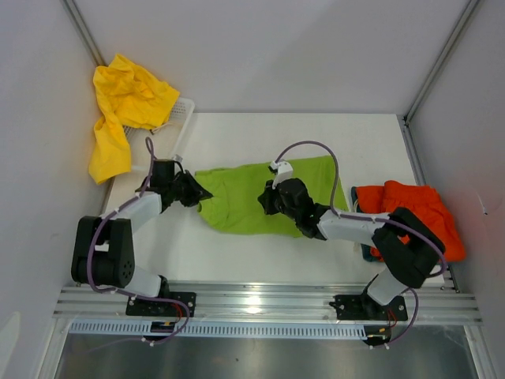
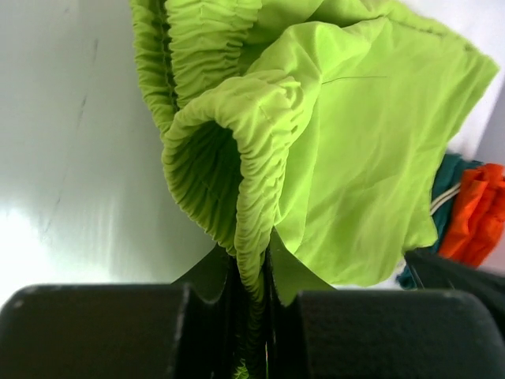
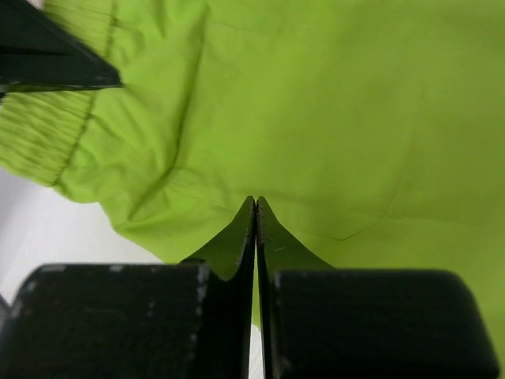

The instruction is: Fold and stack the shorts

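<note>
We see the lime green fabric shorts (image 1: 237,209) lying mid-way across the white worktop (image 1: 316,134), between both arms; the left gripper (image 2: 252,264) is clenched on their ruffled elastic waistband at the left end; the right gripper (image 3: 255,207) is closed tight, tips above the cloth's middle; orange-red fabric shorts (image 1: 418,209) lie at the right edge.
</note>
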You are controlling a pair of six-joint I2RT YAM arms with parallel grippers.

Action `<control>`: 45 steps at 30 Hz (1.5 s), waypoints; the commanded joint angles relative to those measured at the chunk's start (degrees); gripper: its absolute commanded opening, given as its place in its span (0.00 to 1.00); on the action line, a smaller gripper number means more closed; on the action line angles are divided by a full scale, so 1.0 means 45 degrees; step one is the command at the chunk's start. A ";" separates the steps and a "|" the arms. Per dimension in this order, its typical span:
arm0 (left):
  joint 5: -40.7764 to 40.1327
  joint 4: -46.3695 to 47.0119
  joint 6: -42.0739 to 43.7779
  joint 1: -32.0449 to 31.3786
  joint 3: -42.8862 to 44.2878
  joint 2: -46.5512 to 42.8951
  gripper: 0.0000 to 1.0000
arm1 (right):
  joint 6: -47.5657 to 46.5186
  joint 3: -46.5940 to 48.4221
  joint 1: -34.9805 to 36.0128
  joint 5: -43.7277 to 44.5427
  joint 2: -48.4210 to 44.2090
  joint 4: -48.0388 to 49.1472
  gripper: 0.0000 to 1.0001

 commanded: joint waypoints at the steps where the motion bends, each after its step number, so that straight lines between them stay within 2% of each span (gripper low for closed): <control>1: -0.0789 -0.1798 0.1115 0.0022 0.0807 -0.0499 0.00 | 0.1551 0.0873 -0.0827 -0.3166 0.1188 -0.0571 0.00; 4: -0.0691 -0.2869 0.1545 0.0041 0.1645 -0.0402 0.00 | 0.2001 0.1694 -0.0888 -0.4301 0.2458 -0.0629 0.00; 7: -0.0924 -0.4001 0.1916 0.0022 0.2658 -0.0499 0.00 | 0.2469 0.2047 -0.0615 -0.4266 0.3280 -0.0531 0.00; 10: -0.1837 -0.5098 0.2443 0.0022 0.3365 -0.0597 0.00 | 0.3076 0.1775 -0.0595 -0.3390 0.3672 -0.0550 0.00; 11: -0.2114 -0.5895 0.2599 0.0022 0.4199 -0.0597 0.00 | 0.3503 0.1677 -0.0517 -0.1897 0.3633 -0.0880 0.00; 13: -0.2466 -0.6525 0.3009 0.0022 0.4887 -0.0519 0.00 | 0.3819 0.1190 -0.0205 -0.0907 0.3496 -0.0459 0.00; 20: -0.3150 -0.8128 0.3538 0.0022 0.6433 -0.0050 0.00 | 0.4717 0.1246 0.0244 -0.1606 0.4412 -0.0238 0.00; 24: -0.3892 -0.8947 0.3791 -0.0192 0.7331 -0.0050 0.00 | 0.4738 0.2357 0.1064 -0.1628 0.5349 -0.0803 0.00; 28: -0.5200 -1.0041 0.4026 -0.1049 0.8093 0.0086 0.00 | 0.4874 0.3218 0.1768 -0.1744 0.5859 -0.1020 0.00; 33: -0.5944 -1.0356 0.3832 -0.1677 0.8055 -0.0400 0.00 | 0.4992 0.3375 0.1964 -0.2214 0.5549 -0.1000 0.00; 37: -0.6644 -1.0862 0.3714 -0.2728 0.8542 -0.0597 0.00 | 0.4933 0.3317 0.1906 -0.2293 0.4982 -0.1447 0.00; 40: -0.7465 -1.1467 0.3694 -0.3317 0.9012 -0.0616 0.00 | 0.5089 0.2364 0.1458 -0.2135 0.3948 -0.1021 0.00; 45: -0.8014 -1.1723 0.3636 -0.3610 0.9032 -0.0967 0.00 | 0.4875 0.2261 0.0734 -0.2545 0.3067 -0.1527 0.00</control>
